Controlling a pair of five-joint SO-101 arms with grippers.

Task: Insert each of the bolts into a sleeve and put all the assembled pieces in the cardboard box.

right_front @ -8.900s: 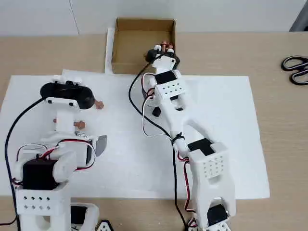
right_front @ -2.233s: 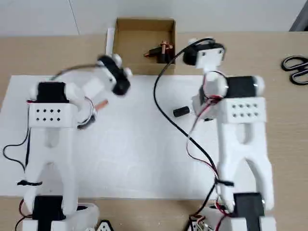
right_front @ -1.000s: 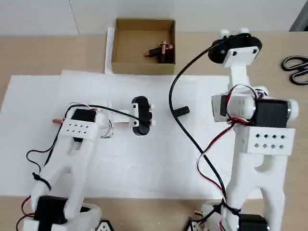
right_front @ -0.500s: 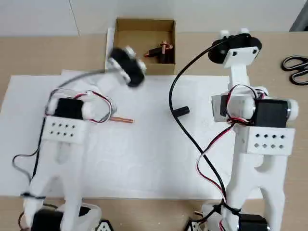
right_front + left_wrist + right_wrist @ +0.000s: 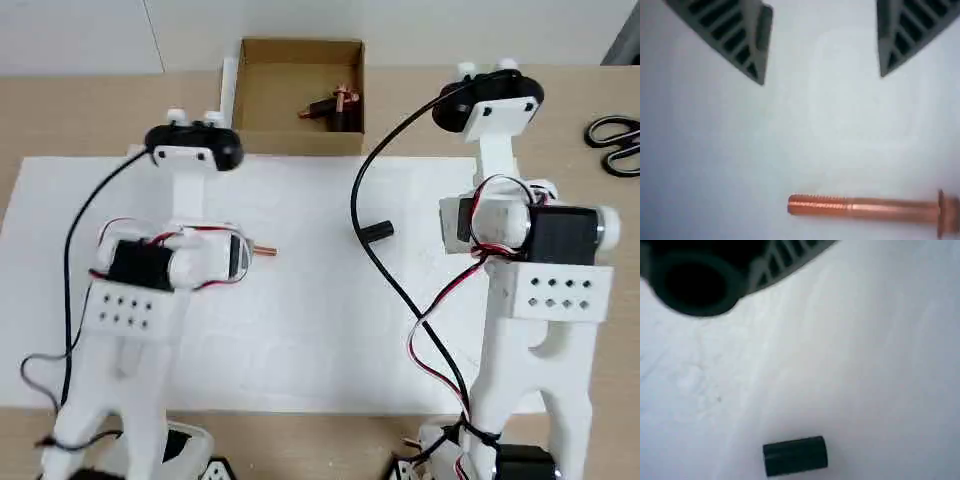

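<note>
Left jaws were spread wide with nothing between them, hanging over the white paper sheet (image 5: 700, 165). The copper bolt (image 5: 867, 206) lay flat on the sheet, clear of both tips and untouched. Threaded end, bare shank and flanged head all showed.

Right jaws: couldn't tell whether they were spread or closed. The black sleeve (image 5: 795, 455) lay on its side on the sheet near them, not touching.

High view:
- The bolt's end stuck out from beside the left arm (image 5: 150, 290).
- The sleeve sat between the two arms, nearer the right arm (image 5: 540, 270), and that arm's black cable (image 5: 356, 200) ran just beside it.
- Bolt and sleeve were well apart, neither one in the box.
- The cardboard box (image 5: 300, 44) stood open-topped on the bench (image 5: 80, 110) at the sheet's far edge.
- The assembled pieces (image 5: 333, 104) lay inside toward its right-hand wall, copper heads against black sleeves. They were bunched together, so the count couldn't be told.
- The scissors (image 5: 614, 142) lay on the bench at the right edge, well away from the sheet, the box and both arms.
</note>
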